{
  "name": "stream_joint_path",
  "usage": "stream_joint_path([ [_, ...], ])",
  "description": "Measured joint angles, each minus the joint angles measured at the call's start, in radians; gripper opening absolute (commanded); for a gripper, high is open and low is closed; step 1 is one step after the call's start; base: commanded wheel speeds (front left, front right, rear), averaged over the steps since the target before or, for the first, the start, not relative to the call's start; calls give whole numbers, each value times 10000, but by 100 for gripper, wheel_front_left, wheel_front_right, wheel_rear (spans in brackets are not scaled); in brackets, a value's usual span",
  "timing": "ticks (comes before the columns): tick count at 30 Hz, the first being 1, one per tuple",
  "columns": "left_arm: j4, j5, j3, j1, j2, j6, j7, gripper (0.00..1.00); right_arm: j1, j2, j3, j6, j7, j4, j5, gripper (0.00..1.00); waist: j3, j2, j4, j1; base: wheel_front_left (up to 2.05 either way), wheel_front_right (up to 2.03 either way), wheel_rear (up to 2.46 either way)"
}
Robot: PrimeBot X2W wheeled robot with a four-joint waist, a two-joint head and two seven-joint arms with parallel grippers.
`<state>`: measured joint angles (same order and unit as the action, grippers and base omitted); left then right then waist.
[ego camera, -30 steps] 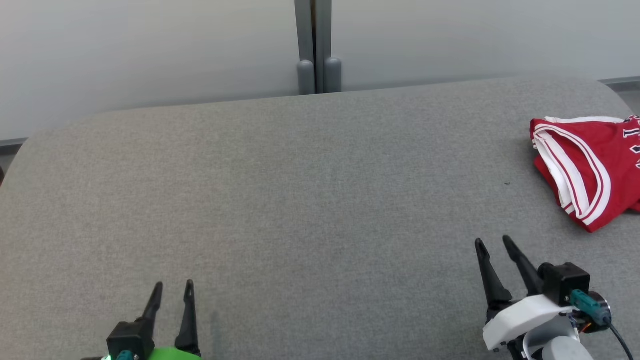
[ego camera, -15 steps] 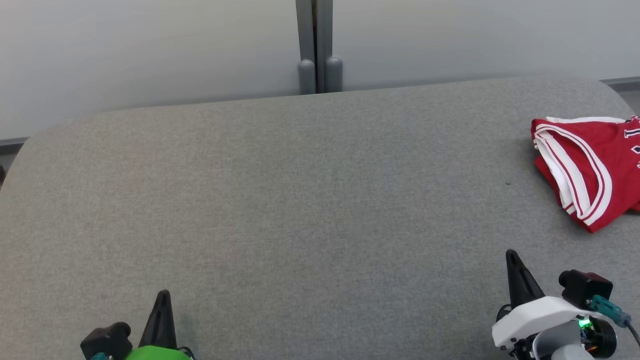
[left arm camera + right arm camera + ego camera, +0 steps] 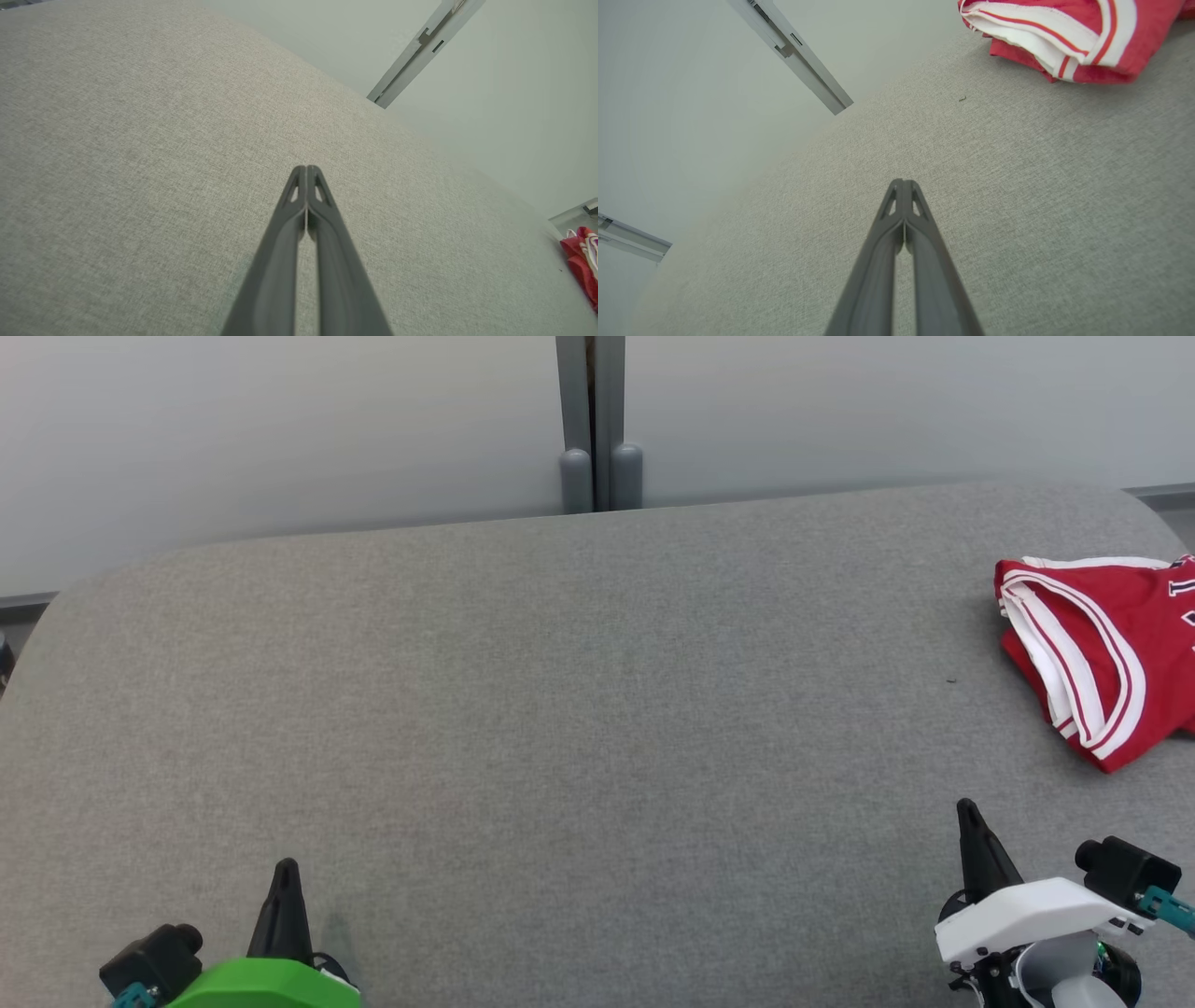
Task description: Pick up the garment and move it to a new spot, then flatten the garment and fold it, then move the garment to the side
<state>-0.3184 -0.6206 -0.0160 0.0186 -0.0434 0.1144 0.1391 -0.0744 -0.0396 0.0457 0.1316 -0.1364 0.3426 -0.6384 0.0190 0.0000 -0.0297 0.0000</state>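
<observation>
The garment is a red jersey with white trim, folded into a bundle at the far right of the grey padded table; it runs past the head view's right edge. It also fills the top right of the right wrist view as the garment and peeks in at the right edge of the left wrist view as the garment. My right gripper is shut with nothing in it, near the front edge, below and left of the garment. My left gripper is shut and empty at the front left, far from it.
A pale wall with a grey vertical post stands behind the table's rounded far edge. A tiny dark speck lies on the fabric just left of the garment. Bare grey cloth spreads between the two grippers.
Both grippers have shut: a second ago each showed two spread fingers. Both arms have moved a little outward, away from each other. The garment has not moved.
</observation>
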Motion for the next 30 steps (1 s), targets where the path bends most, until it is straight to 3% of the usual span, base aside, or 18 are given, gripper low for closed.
stream_joint_path([
  [30,424,-3956,-399,-498,-6,-48,-1030,0,-180,-23,278,-2,1012,-347,-3891,0,-61,0,90,0,0,0,0],
])
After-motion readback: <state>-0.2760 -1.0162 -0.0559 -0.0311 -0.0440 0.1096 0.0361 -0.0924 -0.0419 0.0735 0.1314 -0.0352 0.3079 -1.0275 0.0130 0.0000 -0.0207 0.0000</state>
